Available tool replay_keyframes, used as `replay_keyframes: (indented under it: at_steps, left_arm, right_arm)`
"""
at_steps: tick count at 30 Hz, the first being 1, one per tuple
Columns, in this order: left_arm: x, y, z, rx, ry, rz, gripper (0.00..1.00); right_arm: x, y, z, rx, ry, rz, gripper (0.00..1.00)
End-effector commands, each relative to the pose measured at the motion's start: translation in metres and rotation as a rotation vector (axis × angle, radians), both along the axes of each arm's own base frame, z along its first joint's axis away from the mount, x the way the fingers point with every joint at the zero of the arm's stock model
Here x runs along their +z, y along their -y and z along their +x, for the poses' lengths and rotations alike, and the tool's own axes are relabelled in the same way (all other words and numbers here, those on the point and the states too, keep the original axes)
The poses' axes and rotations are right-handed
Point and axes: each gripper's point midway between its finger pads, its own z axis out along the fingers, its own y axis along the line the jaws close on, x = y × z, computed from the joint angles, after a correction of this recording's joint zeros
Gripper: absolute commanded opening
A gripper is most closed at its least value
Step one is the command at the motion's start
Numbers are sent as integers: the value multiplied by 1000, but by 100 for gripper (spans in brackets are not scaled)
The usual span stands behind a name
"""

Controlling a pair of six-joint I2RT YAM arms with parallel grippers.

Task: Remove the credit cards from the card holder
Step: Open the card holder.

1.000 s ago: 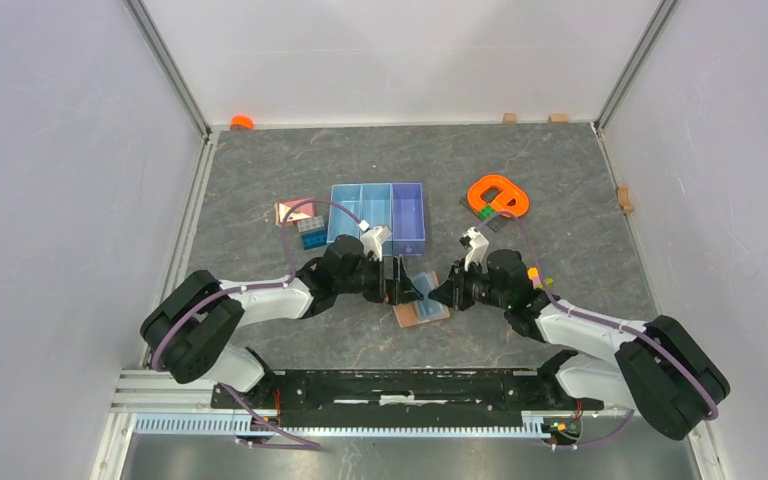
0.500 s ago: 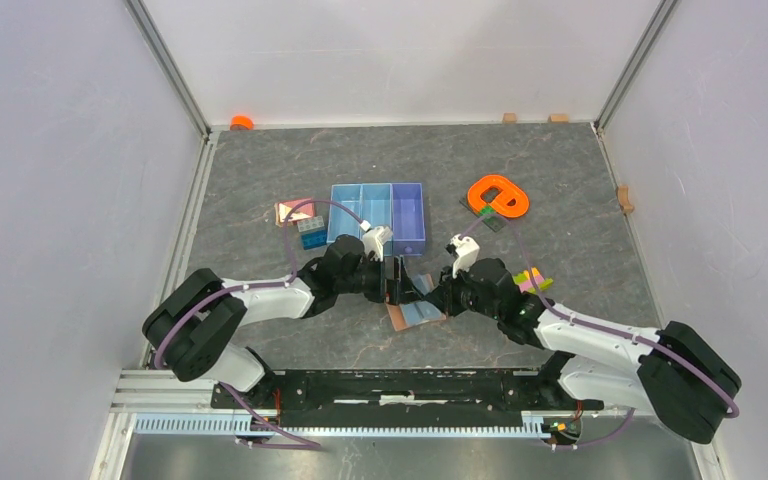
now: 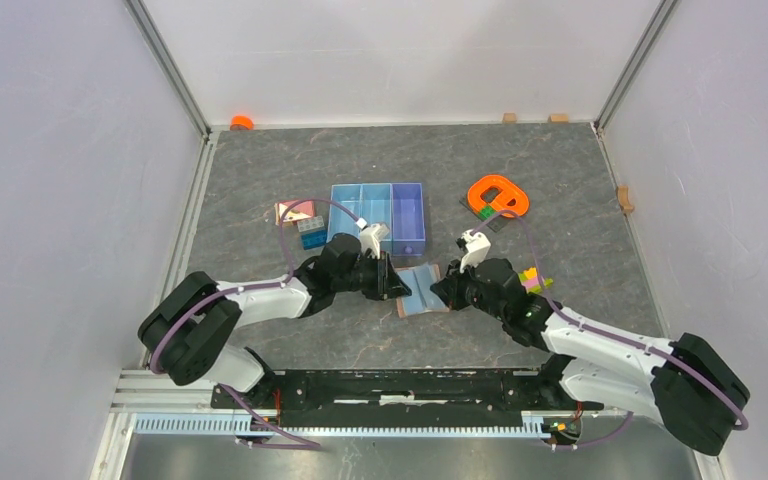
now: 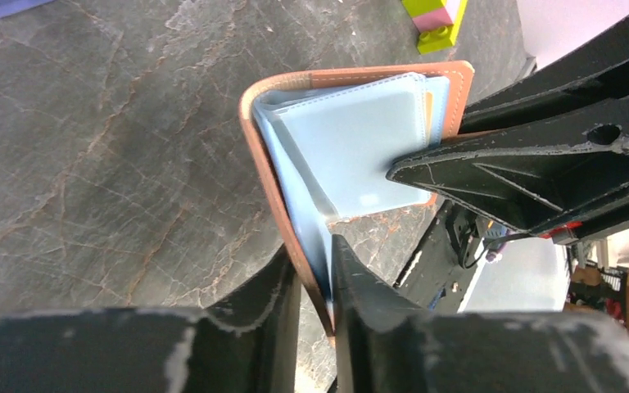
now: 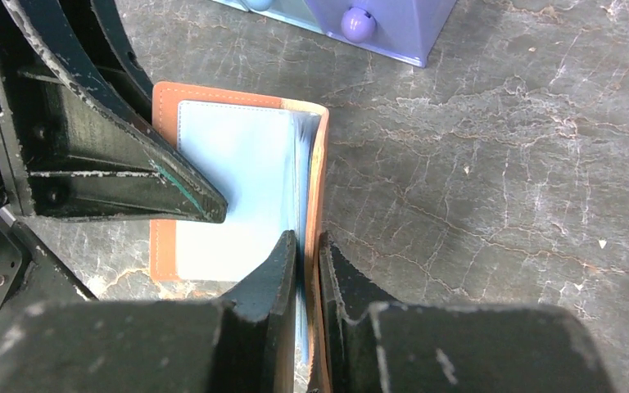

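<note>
Card holder (image 4: 255, 139), clamped by left gripper (image 4: 313, 250) and right gripper (image 5: 307, 241): matt, leather-like salmon-brown cover with stitched edge; its pale blue inner pockets (image 4: 360, 139) are smooth with a faint plastic sheen. The black fingers (image 5: 115, 176) look like hard matt plastic, scuffed pale at the edges. Beneath them, the table (image 4: 90, 147) is matt grey with stone-like veining.

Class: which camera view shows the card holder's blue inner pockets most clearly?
Left wrist: the card holder is open, its layered pockets fanned out. Right wrist shows only one flat blue panel; top external shows it small, without pocket detail.
</note>
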Motion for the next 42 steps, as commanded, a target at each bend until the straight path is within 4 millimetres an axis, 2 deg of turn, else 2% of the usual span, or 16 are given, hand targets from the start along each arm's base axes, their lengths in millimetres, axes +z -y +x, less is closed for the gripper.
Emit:
replay_keyframes:
  at_steps: [1, 3, 7, 8, 9, 11, 16, 21, 26, 28, 32, 36, 42]
  left_arm:
    - [5, -3, 8, 31, 6, 12, 17]
    - [0, -6, 11, 48, 1, 46, 4]
    - [-11, -11, 15, 69, -17, 108, 2]
    - [-14, -12, 15, 69, -22, 120, 2]
    - [-16, -13, 16, 70, -24, 135, 2]
    - [-20, -15, 18, 75, -26, 160, 2]
    - [-28, -20, 23, 87, -19, 220, 2]
    - [-33, -27, 27, 107, -7, 275, 2]
    - [-32, -29, 29, 112, 1, 285, 2]
    - [-34, -29, 29, 112, 0, 292, 2]
    - [-37, -30, 30, 108, -7, 305, 2]
    - [-38, -28, 29, 100, -13, 303, 2]
    - [-43, -23, 26, 74, -37, 298, 2]
  right_arm:
    - [0, -3, 5, -21, -18, 8, 2]
    - [-3, -5, 4, -10, -33, 3, 2]
    - [-6, -6, 3, 11, -51, -6, 9]
    - [-6, -5, 4, 13, -49, -12, 18]
    - [-6, -5, 6, 13, -47, -19, 32]
    - [-7, -6, 3, 42, -57, -22, 44]
    - [-12, -9, 0, 75, -87, -16, 47]
    - [-11, -6, 0, 76, -85, -15, 56]
    - [-11, 0, 3, 61, -73, -38, 55]
    - [-12, 1, 5, 55, -74, -50, 51]
    - [-12, 2, 6, 58, -67, -57, 34]
    - [-15, -2, 4, 83, -71, -50, 32]
    - [-32, -13, -2, 136, -140, -55, 25]
